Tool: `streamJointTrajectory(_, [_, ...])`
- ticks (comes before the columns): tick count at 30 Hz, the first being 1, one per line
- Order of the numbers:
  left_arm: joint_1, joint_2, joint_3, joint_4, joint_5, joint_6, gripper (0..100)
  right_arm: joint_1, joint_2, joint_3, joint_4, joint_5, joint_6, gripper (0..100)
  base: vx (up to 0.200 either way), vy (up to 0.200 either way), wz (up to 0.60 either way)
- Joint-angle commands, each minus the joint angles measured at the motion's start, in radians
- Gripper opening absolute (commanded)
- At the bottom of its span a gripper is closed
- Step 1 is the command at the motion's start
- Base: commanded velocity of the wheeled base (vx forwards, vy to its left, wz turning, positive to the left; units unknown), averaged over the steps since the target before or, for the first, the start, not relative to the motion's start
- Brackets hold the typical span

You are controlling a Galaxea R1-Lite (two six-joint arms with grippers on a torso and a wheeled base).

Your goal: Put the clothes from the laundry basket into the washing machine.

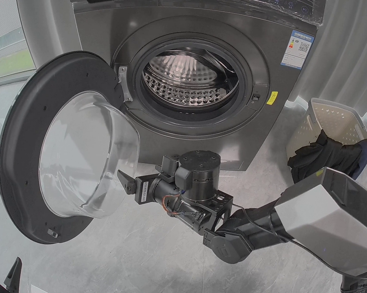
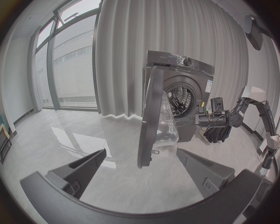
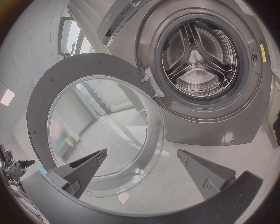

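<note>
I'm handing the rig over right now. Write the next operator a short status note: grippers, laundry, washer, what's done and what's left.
Left gripper: open, empty, low on the near side of the door.
Right gripper: open, empty, in front of the washing machine, below its opening.
Door is wide open; drum is empty.
Dark clothes are heaped in the laundry basket, to the machine's right.
Done: door open. Left: move all clothes into the drum.

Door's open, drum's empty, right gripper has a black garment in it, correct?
Not quite: the right gripper is open and empty in the right wrist view. The black clothes are in the basket. The door is open and the drum empty.
</note>
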Motion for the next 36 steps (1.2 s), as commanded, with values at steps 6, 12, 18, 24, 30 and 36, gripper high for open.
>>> streamJointTrajectory(6, [0.000, -0.012, 0.018, 0.000, 0.000, 0.000, 100, -0.011, 0.029, -0.017, 0.010, 0.004, -0.005, 100, 0.000, 0.000, 0.00])
streamJointTrajectory(12, [0.000, -0.012, 0.018, 0.000, 0.000, 0.000, 100, 0.023, 0.144, -0.138, 0.009, 0.002, -0.005, 100, 0.000, 0.000, 0.00])
streamJointTrajectory(18, [0.000, -0.012, 0.018, 0.000, 0.000, 0.000, 100, 0.047, 0.241, -0.314, 0.000, -0.005, -0.002, 100, 0.000, 0.000, 0.00])
streamJointTrajectory(24, [0.000, -0.012, 0.018, 0.000, 0.000, 0.000, 100, 0.021, 0.199, -0.316, -0.014, -0.010, 0.001, 100, 0.000, 0.000, 0.00])
streamJointTrajectory(30, [0.000, -0.012, 0.018, 0.000, 0.000, 0.000, 100, -0.074, -0.037, -0.060, -0.031, -0.010, -0.008, 100, 0.000, 0.000, 0.00])
streamJointTrajectory(36, [0.000, -0.012, 0.018, 0.000, 0.000, 0.000, 100, -0.181, -0.379, 0.287, -0.026, -0.001, -0.014, 100, 0.000, 0.000, 0.00])
